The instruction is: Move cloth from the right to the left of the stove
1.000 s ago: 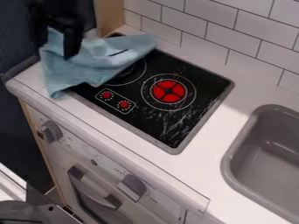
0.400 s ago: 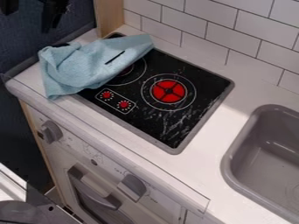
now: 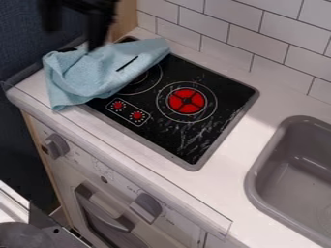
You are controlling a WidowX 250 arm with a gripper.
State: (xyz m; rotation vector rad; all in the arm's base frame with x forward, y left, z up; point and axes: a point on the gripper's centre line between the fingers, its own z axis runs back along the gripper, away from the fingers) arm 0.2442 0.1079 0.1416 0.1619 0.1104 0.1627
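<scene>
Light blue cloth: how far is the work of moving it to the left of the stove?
Mostly done, it seems: the light blue cloth lies crumpled over the flat black stovetop's left end and the white counter. Nothing is in hand: the black two-finger gripper hangs open above. Perhaps left: clearing the cloth fully off the stovetop.

Stove: flat black top, grey rim, red burner showing.
Cloth: pale blue, rumpled, slumped over the stove's left edge.
</scene>
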